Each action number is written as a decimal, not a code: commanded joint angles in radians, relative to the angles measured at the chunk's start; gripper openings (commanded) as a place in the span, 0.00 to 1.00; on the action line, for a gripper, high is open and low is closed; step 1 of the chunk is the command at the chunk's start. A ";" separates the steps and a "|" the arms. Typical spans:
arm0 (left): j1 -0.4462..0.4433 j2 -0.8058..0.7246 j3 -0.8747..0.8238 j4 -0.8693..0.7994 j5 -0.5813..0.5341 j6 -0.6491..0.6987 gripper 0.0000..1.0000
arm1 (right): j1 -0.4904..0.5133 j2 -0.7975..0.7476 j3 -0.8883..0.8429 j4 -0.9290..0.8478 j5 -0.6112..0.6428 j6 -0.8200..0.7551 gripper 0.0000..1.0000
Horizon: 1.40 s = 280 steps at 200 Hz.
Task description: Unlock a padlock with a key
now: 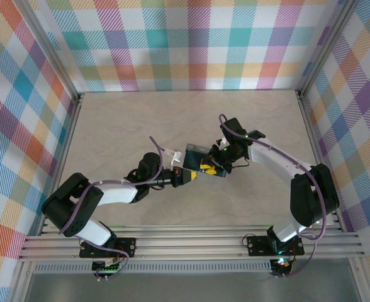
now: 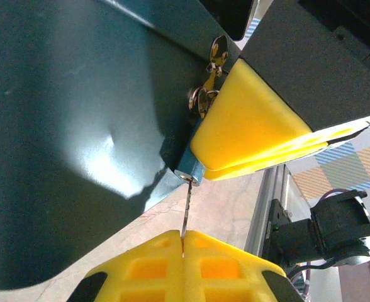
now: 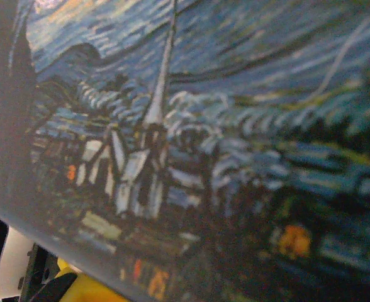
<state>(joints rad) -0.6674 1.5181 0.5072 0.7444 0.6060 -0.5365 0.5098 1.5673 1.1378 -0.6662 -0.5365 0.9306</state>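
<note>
Light-blue padlock, key in left tool

A rectangular tin sits near the middle of the pale beige table. Its painted face has dark-blue swirls, 1 tall church spire and small houses with orange lights. Plaid walls stand at 9, 12 and 3 o'clock. Metal rails run at 6 o'clock.

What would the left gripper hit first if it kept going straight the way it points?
The padlock. The left gripper, jaws shut on the key, points straight at its pale end, pinched by the right gripper. The key tip seems to touch it; depth is unclear.
</note>
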 commanded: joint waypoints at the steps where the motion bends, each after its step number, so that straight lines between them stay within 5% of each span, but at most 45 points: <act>1: -0.020 0.015 0.025 0.085 0.017 -0.010 0.00 | -0.001 -0.012 0.022 0.017 -0.051 0.012 0.00; 186: -0.062 0.101 0.027 0.239 -0.053 0.007 0.00 | -0.001 0.023 0.060 -0.057 -0.137 0.009 0.00; 280: -0.066 0.068 0.037 0.181 -0.080 0.029 0.00 | -0.001 0.037 0.063 -0.143 -0.142 -0.102 0.00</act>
<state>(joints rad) -0.7246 1.6119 0.5079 0.8665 0.5667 -0.5407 0.4953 1.5890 1.1679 -0.7341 -0.5694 0.8951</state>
